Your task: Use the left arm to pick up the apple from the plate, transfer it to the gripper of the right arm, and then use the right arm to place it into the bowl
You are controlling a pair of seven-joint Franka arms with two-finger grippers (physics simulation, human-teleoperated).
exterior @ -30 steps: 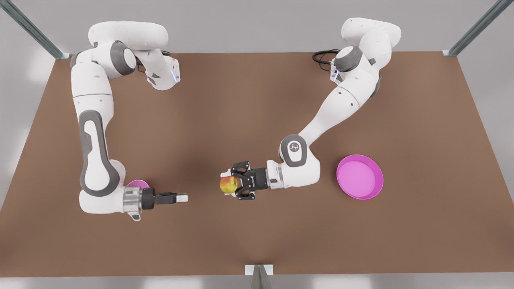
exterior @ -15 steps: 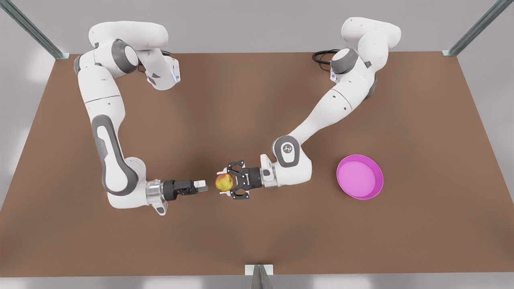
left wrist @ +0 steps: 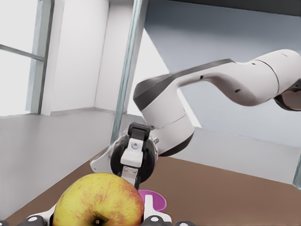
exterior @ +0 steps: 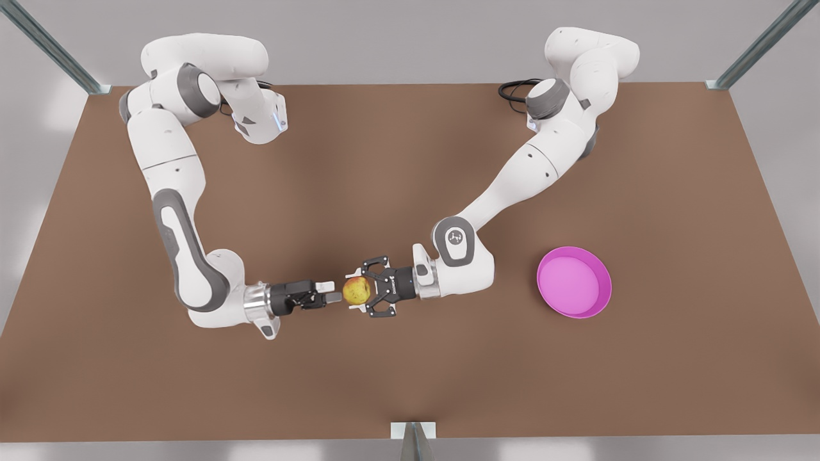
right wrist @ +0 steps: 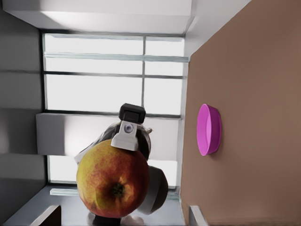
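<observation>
The apple (exterior: 356, 290) is held in the air above the middle of the desk (exterior: 410, 371), pinched by the left gripper (exterior: 364, 291), whose black linkage fingers close on it from two opposite sides. The right gripper (exterior: 328, 298) points at it from the front view's left and is just beside it. In the right wrist view its fingertips sit spread at the two lower corners, so it is open and not yet on the fruit. The apple looks firm, smooth and waxy, yellow with a mottled red blush and a dark dimple turned toward the right gripper. It is probably light and stiff enough for a firm squeeze, but round and slick, so it could roll or pop out of narrow pads. The safest hold seems to be across its widest middle, on the two sides the left fingers leave free, with the pads well past the curve before the left lets go. The plate (exterior: 574, 282) is glossy magenta, wide and low-rimmed, and stands well apart toward the front view's right. The small pink bowl (left wrist: 155, 201) peeks out beyond the right arm (exterior: 182, 243), with its white shells, grey joints and shiny metal collar. The desk is matte brown.
</observation>
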